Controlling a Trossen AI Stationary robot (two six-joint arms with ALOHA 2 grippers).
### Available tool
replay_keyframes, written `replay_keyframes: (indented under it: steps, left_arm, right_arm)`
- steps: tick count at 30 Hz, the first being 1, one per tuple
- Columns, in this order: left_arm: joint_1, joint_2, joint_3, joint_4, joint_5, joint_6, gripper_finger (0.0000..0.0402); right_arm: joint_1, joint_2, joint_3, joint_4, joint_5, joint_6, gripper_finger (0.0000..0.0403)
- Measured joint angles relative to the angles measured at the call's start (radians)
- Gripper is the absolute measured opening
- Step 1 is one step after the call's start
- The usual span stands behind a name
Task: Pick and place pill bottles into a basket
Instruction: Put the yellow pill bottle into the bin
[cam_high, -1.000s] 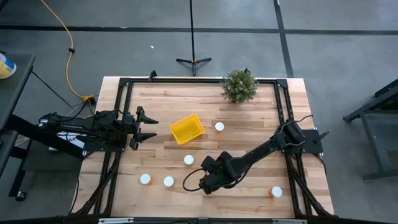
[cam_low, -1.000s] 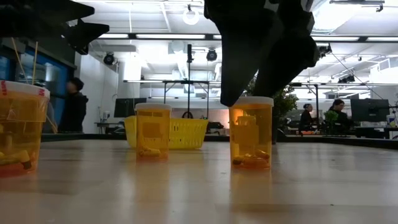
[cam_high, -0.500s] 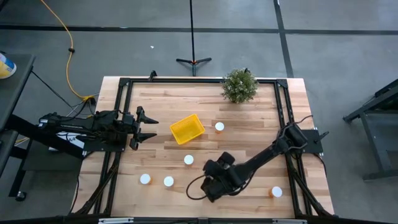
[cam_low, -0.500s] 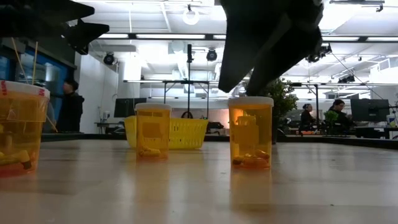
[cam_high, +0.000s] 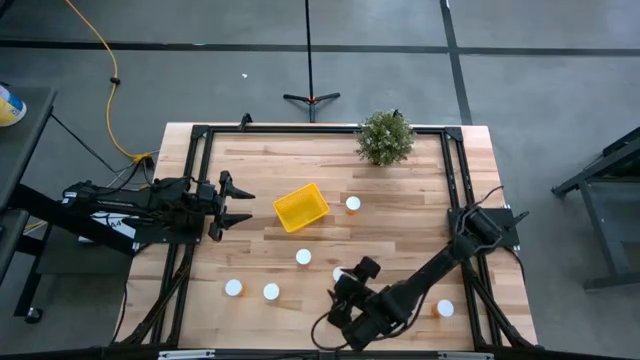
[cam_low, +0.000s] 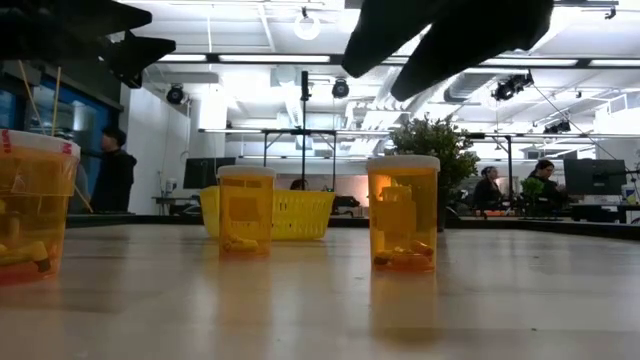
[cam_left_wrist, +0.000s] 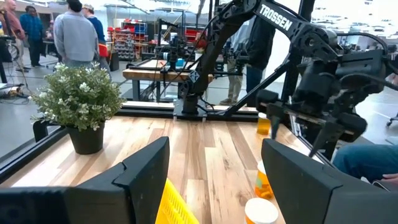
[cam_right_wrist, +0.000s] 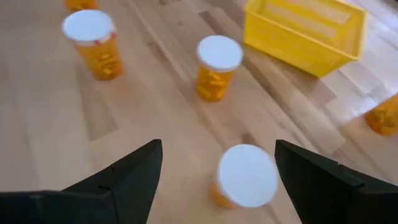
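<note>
Pill bottles (cam_high: 303, 257) stand scattered on the wooden counter (cam_high: 420, 220), all upright with white caps up and all outside the basket (cam_high: 301, 207). In the high view one sits just at 3 o'clock of the basket (cam_high: 353, 204), one just at 6 o'clock of it, one farther toward 5 o'clock beside the right arm (cam_high: 339, 274), two side by side toward 7 o'clock near the counter's near edge (cam_high: 233, 288) (cam_high: 271, 292), and one well apart at the near right corner (cam_high: 445, 309).

The yellow basket lies tilted at the counter's middle, a little toward 10 o'clock, with nothing visible inside it.

The right gripper (cam_high: 345, 320) hangs above the near edge, at about 6 o'clock of the bottle beside the arm. Its fingers (cam_right_wrist: 127, 171) stand wide apart and hold nothing; in the right wrist view a white cap (cam_right_wrist: 247, 175) shows between them, lower down.

The left gripper (cam_high: 240, 206) waits at the counter's left side, at 9 o'clock of the basket, its fingers (cam_left_wrist: 146, 171) apart and empty.

A green potted plant (cam_high: 385, 137) stands at about 1 o'clock on the far edge. Several people (cam_left_wrist: 74, 34) show in the room beyond.
</note>
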Motion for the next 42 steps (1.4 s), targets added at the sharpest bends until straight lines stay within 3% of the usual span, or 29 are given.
replay_keyframes:
  steps: [14, 19, 31, 42]
  left_arm:
    - [0.0, 0.0, 0.0, -0.009, 0.0, 0.0, 0.0289]
    - [0.0, 0.0, 0.0, -0.026, -0.012, 0.0, 0.0289]
    - [0.0, 0.0, 0.0, -0.026, -0.017, 0.0, 0.0289]
    - [0.0, 0.0, 0.0, -0.042, -0.016, 0.0, 0.0289]
  right_arm:
    - [0.032, 0.027, 0.0, -0.097, -0.025, 0.02, 0.0302]
    - [0.003, 0.071, -0.001, -0.13, -0.087, 0.068, 0.0302]
    - [-0.012, 0.068, 0.0, -0.134, -0.006, 0.031, 0.0302]
    - [-0.082, 0.068, 0.0, -0.141, -0.096, 0.038, 0.0302]
